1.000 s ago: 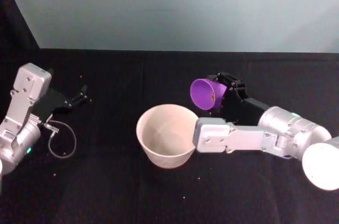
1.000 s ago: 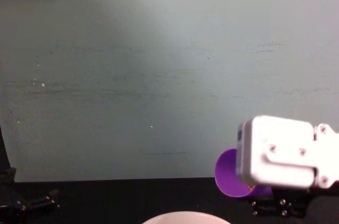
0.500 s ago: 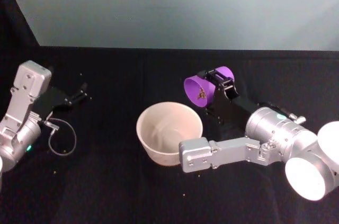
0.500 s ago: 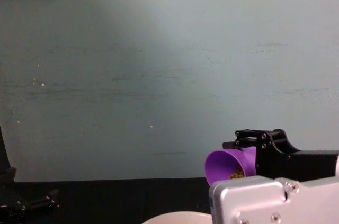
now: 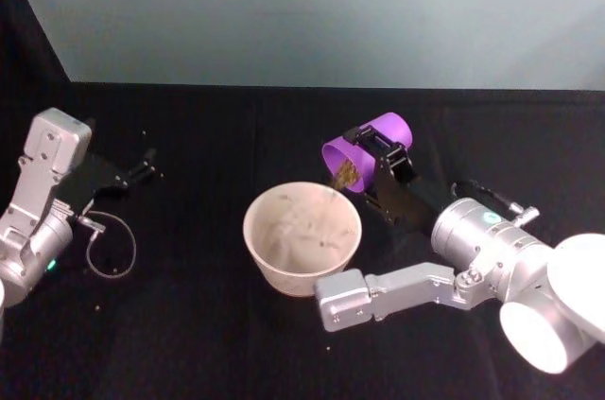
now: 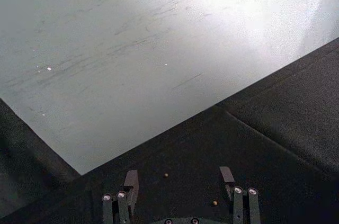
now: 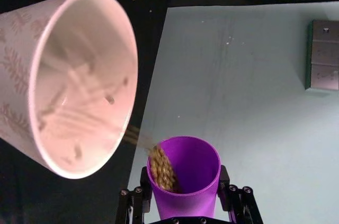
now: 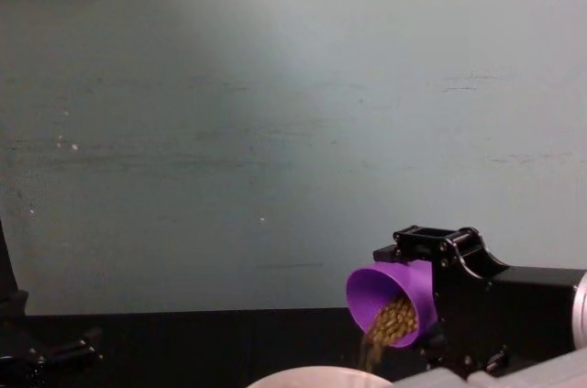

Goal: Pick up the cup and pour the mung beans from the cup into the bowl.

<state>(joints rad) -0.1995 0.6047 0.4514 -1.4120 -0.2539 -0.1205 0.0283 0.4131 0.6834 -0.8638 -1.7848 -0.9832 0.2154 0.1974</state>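
My right gripper [image 5: 379,152] is shut on the purple cup [image 5: 363,150], holding it tipped steeply over the far right rim of the pinkish-white bowl [image 5: 253,230]. Mung beans [image 5: 342,173] stream from the cup's mouth into the bowl, and a few lie scattered on its bottom. The right wrist view shows the cup [image 7: 186,177] with beans [image 7: 161,169] sliding past its lip toward the bowl [image 7: 130,65]. From the chest, the cup [image 8: 385,294] hangs just above the bowl's rim [image 8: 316,374]. My left gripper [image 5: 142,173] rests open at the far left, its fingers [image 6: 131,181] holding nothing.
Black cloth covers the table, with a pale wall behind. A thin cable loop [image 5: 109,251] lies beside the left arm. A few stray beans [image 6: 166,175] dot the cloth. My right forearm [image 5: 397,286] lies along the bowl's near right side.
The right gripper has tipped the cup farther toward the bowl. Beans that sat inside the cup now pour over its lip into the bowl. The left arm has stayed put.
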